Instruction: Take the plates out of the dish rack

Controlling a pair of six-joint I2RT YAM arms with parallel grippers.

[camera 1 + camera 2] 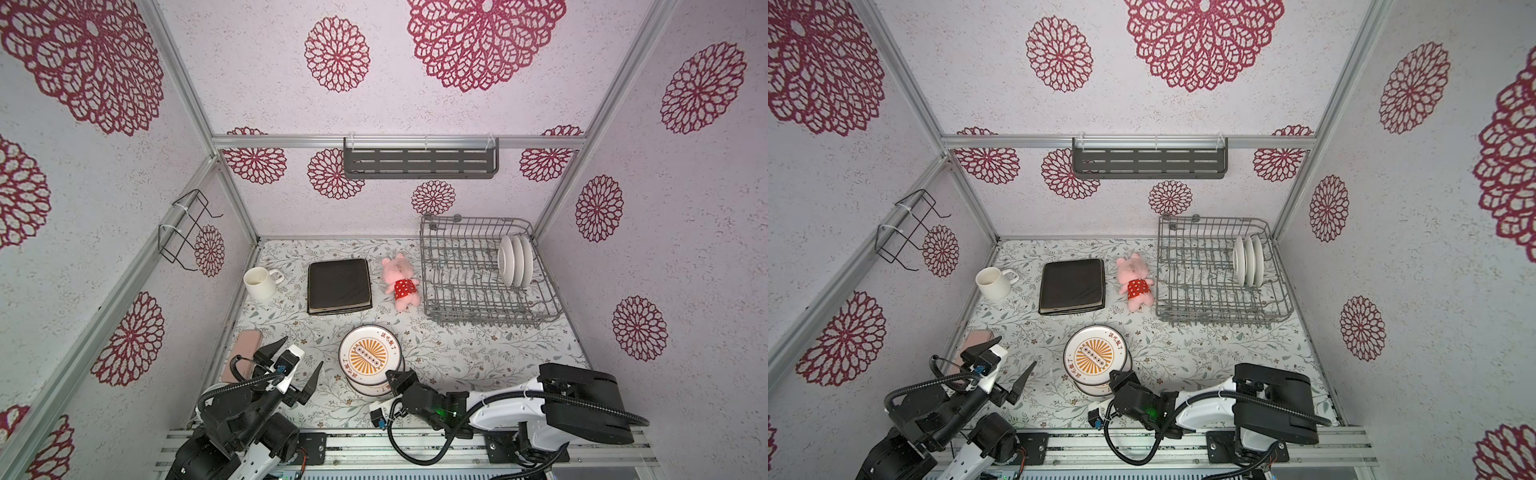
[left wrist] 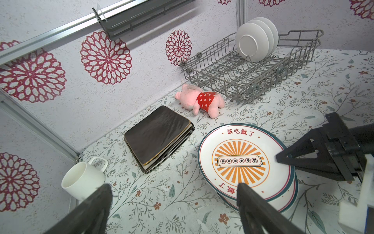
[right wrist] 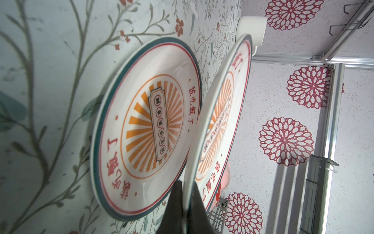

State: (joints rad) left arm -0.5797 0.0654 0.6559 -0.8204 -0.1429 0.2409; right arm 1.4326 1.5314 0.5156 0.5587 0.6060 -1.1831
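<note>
Floral surface point(image 1: 457, 353) bears one printed round plate point(image 3: 145, 121); right tool point(image 3: 187, 194) clamps a twin plate point(image 3: 228, 101) by its rim above; left tool point(image 1: 297, 359) gapes empty.

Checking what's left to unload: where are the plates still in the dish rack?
In both top views, three round white plates stand upright on the right side of the dish rack, at the table's far right corner.
</note>
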